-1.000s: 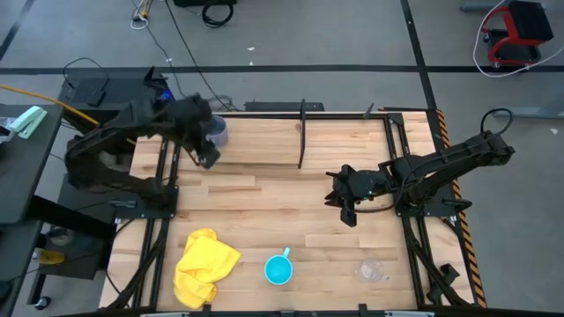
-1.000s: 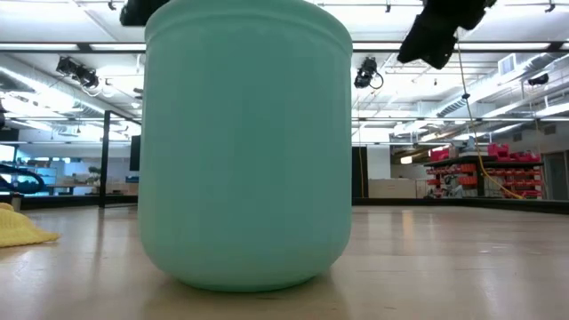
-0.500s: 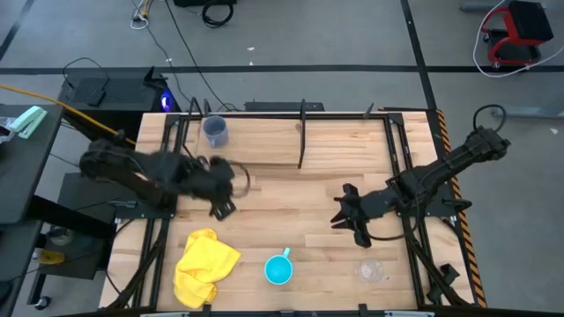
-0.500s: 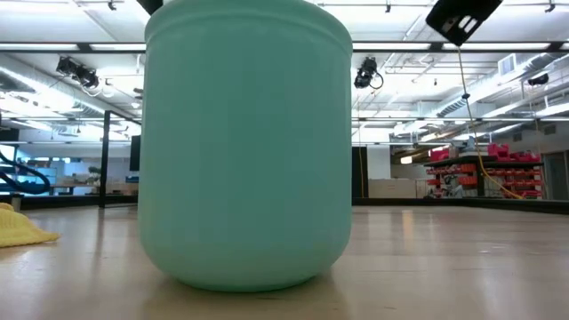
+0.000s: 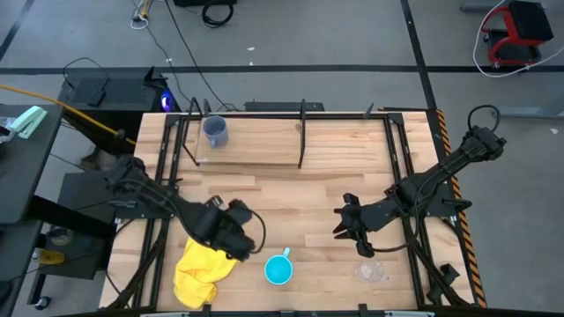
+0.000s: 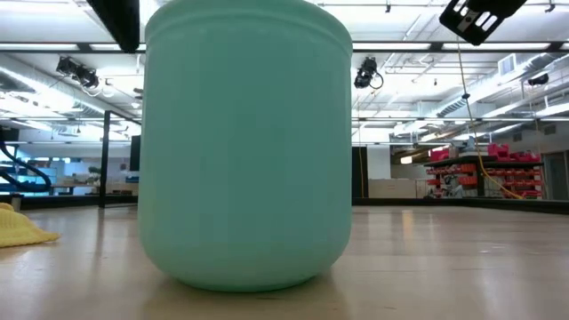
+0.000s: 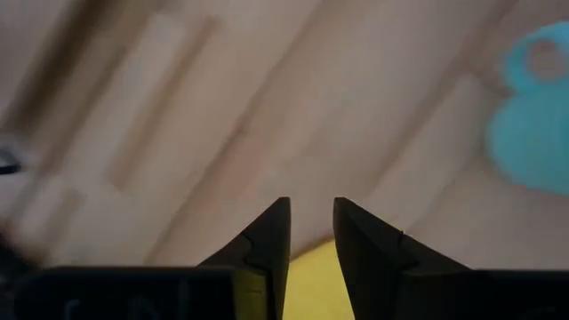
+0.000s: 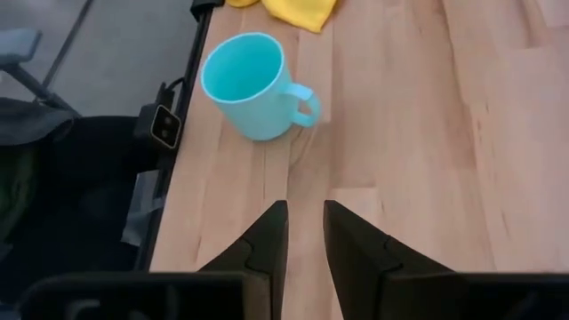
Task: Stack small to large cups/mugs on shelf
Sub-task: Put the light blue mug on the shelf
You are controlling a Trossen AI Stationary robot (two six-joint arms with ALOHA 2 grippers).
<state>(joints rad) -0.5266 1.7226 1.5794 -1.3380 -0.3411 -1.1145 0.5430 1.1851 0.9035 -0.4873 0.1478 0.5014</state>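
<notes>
Blurred cyan mug (image 7: 535, 133) cut by the left wrist view's edge; faint clear cup (image 5: 371, 270).

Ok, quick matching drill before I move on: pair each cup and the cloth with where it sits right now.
Things:
1. grey-blue mug
2. cyan mug
3. clear cup
4. yellow cloth

Places:
A. near table edge, below the right gripper
B. on the shelf, at its left end
C. near edge, partly under the left gripper
D. near edge, between cloth and clear cup

Pairs: 1-B, 2-D, 3-A, 4-C
</notes>
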